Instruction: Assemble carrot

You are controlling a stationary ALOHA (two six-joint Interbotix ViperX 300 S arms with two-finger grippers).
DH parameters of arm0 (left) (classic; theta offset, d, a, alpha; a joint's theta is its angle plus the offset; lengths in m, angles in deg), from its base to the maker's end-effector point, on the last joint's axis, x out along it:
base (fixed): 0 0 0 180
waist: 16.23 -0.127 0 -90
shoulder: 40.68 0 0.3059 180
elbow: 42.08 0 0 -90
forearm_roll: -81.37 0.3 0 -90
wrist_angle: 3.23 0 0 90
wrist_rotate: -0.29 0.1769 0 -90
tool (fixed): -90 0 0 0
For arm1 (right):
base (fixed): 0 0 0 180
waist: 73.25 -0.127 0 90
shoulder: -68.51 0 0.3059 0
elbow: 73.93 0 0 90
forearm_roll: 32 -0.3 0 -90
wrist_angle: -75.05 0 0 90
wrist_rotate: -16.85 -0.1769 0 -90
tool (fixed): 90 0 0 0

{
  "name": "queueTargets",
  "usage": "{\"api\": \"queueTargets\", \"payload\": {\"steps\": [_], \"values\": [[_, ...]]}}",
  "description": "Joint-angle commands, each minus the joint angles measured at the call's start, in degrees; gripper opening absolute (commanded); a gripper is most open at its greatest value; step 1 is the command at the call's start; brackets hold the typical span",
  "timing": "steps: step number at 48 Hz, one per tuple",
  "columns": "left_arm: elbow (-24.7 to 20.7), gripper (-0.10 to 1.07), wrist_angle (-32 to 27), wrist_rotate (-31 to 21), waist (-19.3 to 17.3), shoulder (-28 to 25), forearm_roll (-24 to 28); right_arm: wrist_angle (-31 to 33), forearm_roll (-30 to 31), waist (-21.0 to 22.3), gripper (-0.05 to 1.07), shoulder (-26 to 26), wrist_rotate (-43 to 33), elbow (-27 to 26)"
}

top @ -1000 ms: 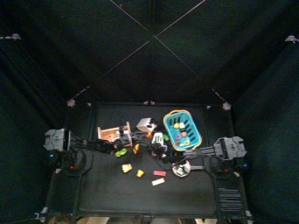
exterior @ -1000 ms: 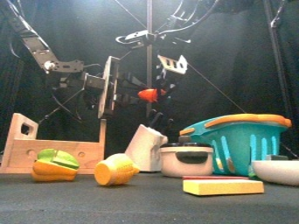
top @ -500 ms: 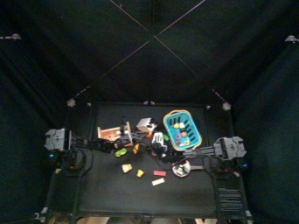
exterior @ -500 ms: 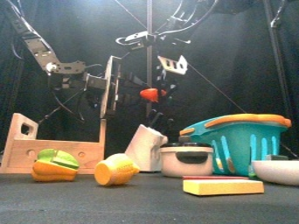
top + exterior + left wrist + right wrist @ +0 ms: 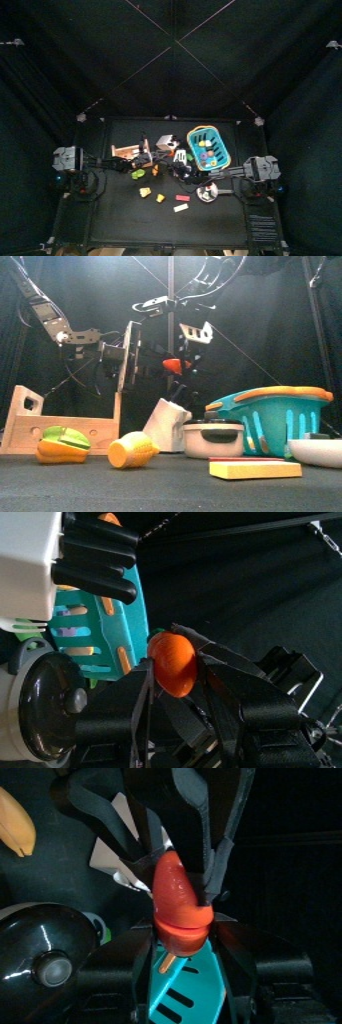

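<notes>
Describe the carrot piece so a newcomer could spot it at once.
Look above the white knife block, up between the two black arms. There the right gripper and the left gripper hold a small orange carrot body, the only toy off the table.

Top view: high overhead, straight down, table (image 5: 134, 215) small and distant; front view: table height, level, close; both wrist views: very near, sharing the orange carrot body (image 5: 174, 665) and teal basket (image 5: 100, 637).
</notes>
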Motion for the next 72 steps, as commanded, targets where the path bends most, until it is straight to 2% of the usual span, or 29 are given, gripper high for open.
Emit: {"api": "queueTargets", "payload": {"steps": [1,13,21,31,39,53,72], "values": [[-1.9,0.63,-0.1,0.0,0.6,0.4,1.9,-2.5,0.4,0.1,0.57,-1.0,-0.4,-2.4],[-0.9,0.63,-0.4,0.0,-0.4,0.7,1.9,-3.3,0.4,-0.1,0.81,-1.5,-0.7,-1.9],[0.3,0.63,-0.4,0.0,-1.1,1.2,1.9,-4.0,-0.3,-0.2,0.91,-3.2,-1.2,-0.4],[1.2,0.63,-0.2,0.2,-2.0,1.5,2.1,-6.2,-1.8,-0.3,0.91,-6.2,-1.4,1.6],[3.3,0.63,0.2,0.4,-3.8,2.3,4.4,-8.0,-4.5,-1.0,0.91,-11.2,-2.0,5.4],[4.9,0.63,0.2,1.6,-5.4,2.9,9.8,-20.0,-2.4,-1.1,0.91,-20.7,-13.4,15.7],[4.9,0.63,0.2,1.8,-6.1,3.0,11.0,-31.3,-0.4,-0.4,0.91,-28.7,-23.1,24.8]]}}
